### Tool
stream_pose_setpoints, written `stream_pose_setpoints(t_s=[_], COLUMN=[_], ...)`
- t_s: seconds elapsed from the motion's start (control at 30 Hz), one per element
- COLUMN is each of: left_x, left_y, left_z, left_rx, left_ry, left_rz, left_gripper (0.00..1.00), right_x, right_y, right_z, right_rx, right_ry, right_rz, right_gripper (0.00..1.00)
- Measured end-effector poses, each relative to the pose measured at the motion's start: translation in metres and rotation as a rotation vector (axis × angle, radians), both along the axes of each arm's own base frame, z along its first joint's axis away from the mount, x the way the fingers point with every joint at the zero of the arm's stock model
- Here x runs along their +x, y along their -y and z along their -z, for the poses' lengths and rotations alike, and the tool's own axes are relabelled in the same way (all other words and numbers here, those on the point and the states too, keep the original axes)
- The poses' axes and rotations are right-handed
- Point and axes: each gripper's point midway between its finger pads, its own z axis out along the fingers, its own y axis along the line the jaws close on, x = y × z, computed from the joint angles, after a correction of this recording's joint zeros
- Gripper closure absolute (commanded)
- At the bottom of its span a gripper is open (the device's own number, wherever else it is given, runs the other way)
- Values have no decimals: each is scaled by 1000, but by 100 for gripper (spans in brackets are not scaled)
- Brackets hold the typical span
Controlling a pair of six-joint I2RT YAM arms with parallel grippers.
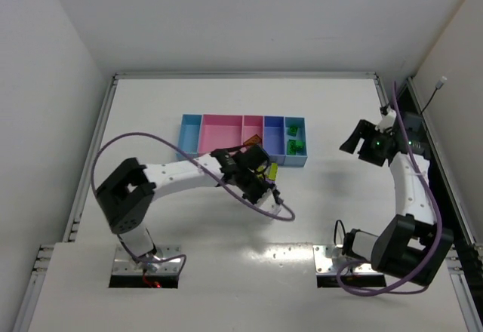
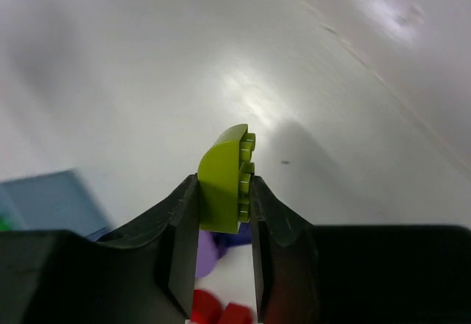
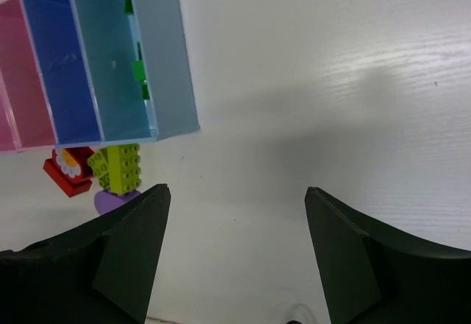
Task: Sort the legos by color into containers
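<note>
Gripping a yellow-green brick with a rounded top, the left gripper has both fingers pressed against its flanks, studs facing sideways, and the brick is held clear of the worktop. Below it in the left wrist view, and just nearside of the containers, lie loose pieces: a red brick, a purple piece and a blue one. The containers sit toward the far edge, roughly midway between left and right edges. Green bricks occupy the right-end light-blue bin; an orange brick lies in a pink one. The right gripper hovers near the right edge, fingers spread, carrying nothing. Judged step: pick complete, placement pending. The next move calls for carrying the brick farward over a bin, probably the blue-violet one, which looks unoccupied, then releasing it low.
</note>
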Motion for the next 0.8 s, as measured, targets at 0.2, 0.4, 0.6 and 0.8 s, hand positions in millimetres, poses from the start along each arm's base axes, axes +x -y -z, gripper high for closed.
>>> stream_pose_setpoints(t_s=[0.2, 0.4, 0.6, 0.8], left_x=[54, 126, 206, 253], left_y=[25, -18, -112, -220], left_z=[-134, -227, -244, -226], left_rx=[-364, -663, -795, -810], left_ry=[-120, -252, -309, -334], left_rz=[-506, -991, -1534, -1950], left_gripper=[100, 100, 100, 100], right_x=[29, 73, 121, 156], right_y=[-21, -67, -128, -172], right_z=[-23, -44, -64, -73], right_rx=[-26, -80, -160, -212], right_ry=[61, 123, 201, 243], right_rz=[-114, -313, -517, -656], right_gripper=[17, 16, 16, 16])
